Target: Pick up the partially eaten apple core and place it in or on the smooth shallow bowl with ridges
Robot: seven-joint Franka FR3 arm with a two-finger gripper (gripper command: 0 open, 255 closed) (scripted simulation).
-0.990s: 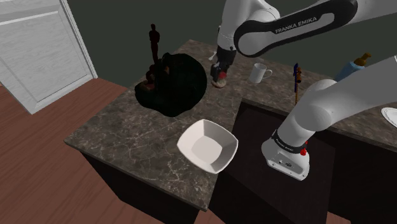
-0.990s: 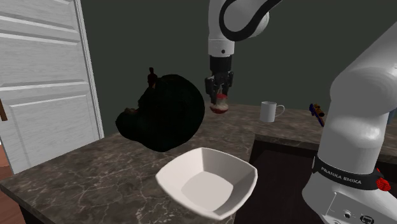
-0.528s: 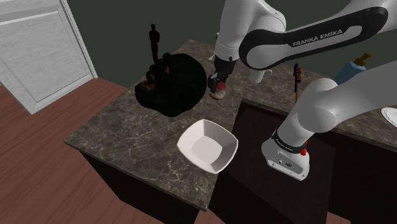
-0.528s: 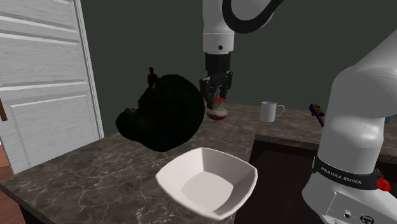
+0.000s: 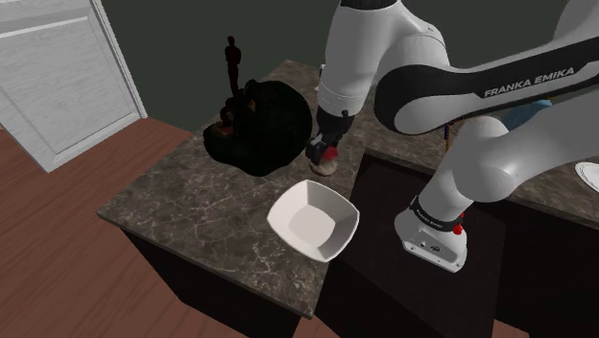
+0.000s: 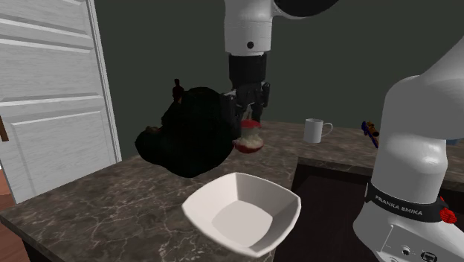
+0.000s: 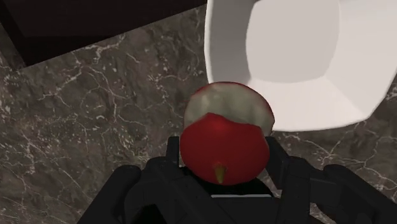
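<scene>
Gripper (image 6: 251, 120): black fingers clamped on the apple core (image 6: 250, 139), pointing straight down from an upright wrist.

Apple core (image 7: 224, 136): red skin, pale bitten flesh. It is held in the air just beyond the bowl's far rim, not yet over its hollow.

Bowl (image 5: 313, 222): white, smooth, shallow and squarish with rounded corners. It sits near the countertop's (image 5: 192, 197) front edge, with bare dark veined marble around it.

Black mass (image 5: 263, 125): shapeless, on the counter behind the bowl, close beside the gripper.

Mug (image 6: 316, 131): white, well behind the bowl.
</scene>
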